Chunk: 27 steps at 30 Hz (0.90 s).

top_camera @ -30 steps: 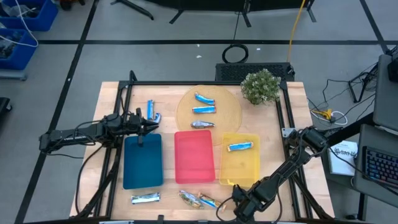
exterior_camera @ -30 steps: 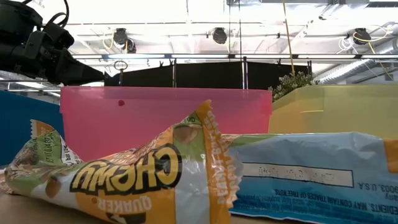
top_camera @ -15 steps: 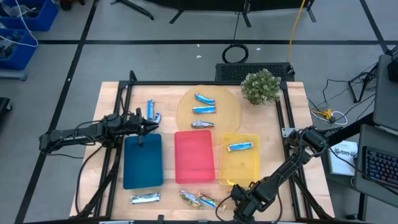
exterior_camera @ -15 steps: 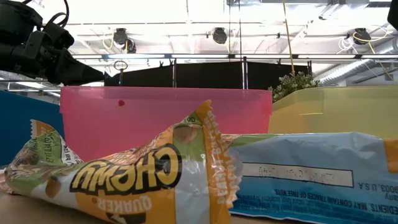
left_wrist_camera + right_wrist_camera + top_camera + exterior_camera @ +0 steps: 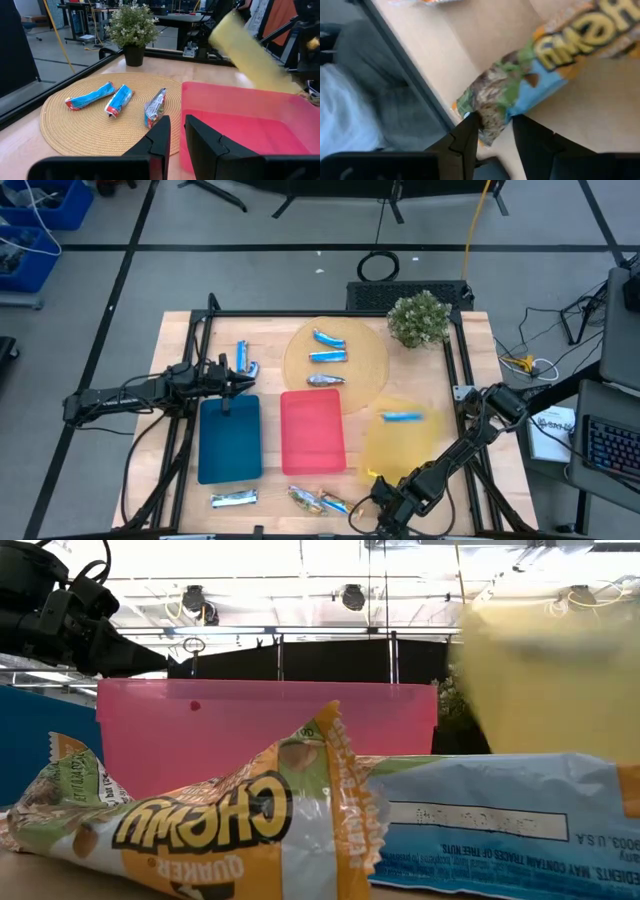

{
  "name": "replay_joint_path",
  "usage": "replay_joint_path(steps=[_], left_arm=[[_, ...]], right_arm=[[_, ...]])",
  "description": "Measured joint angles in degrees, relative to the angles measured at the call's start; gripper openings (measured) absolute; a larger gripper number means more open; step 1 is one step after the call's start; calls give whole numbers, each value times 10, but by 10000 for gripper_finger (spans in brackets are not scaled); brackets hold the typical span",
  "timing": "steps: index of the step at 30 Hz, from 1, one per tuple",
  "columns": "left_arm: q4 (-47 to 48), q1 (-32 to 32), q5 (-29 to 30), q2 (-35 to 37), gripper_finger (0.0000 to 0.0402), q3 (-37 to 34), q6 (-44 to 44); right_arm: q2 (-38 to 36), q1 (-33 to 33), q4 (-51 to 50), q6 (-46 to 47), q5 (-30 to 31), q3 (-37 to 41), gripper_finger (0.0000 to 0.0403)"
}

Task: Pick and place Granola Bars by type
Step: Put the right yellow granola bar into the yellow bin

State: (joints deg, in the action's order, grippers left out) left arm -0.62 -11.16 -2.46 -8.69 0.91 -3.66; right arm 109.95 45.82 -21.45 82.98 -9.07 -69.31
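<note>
Bars are spread over the table. Three lie on the round mat (image 5: 337, 358) at the far side: two blue ones (image 5: 329, 338) (image 5: 328, 356) and a silver one (image 5: 325, 379) at the mat's near edge, just beyond the red tray (image 5: 313, 432). One blue bar (image 5: 402, 417) sits in the yellow tray (image 5: 398, 442), which shows blurred and tilted, its edge raised in the low view. Two more bars (image 5: 243, 359) lie left of the mat, just beyond the left gripper (image 5: 243, 383). Near the front edge: a silver bar (image 5: 234, 498) below the blue tray (image 5: 230, 438), plus a brown-gold bar (image 5: 306, 499) and a blue bar (image 5: 336, 504) touching each other below the red tray.

L gripper hovers over the far end of the blue tray, pointing toward the mat; fingers (image 5: 161, 137) a narrow gap apart, nothing between them. R gripper (image 5: 385, 498) is low at the front edge by the yellow tray's near corner; wrist view shows its fingers (image 5: 470, 134) apart, a bar's wrapper end (image 5: 492, 112) right at the tips, can't tell if gripped. A plant (image 5: 418, 318) stands at the far right corner.
</note>
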Motion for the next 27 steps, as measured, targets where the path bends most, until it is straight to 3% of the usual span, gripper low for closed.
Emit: replay_joint_path(steps=[9, 15, 27], left_arm=[[0, 0, 0, 0, 63, 0, 0], [0, 0, 0, 0, 63, 0, 0], [0, 0, 0, 0, 63, 0, 0]], right_arm=[[-3, -1, 32, -10, 1, 13, 88], [-16, -3, 22, -79, 5, 14, 15], [-60, -7, 28, -142, 75, 15, 1]])
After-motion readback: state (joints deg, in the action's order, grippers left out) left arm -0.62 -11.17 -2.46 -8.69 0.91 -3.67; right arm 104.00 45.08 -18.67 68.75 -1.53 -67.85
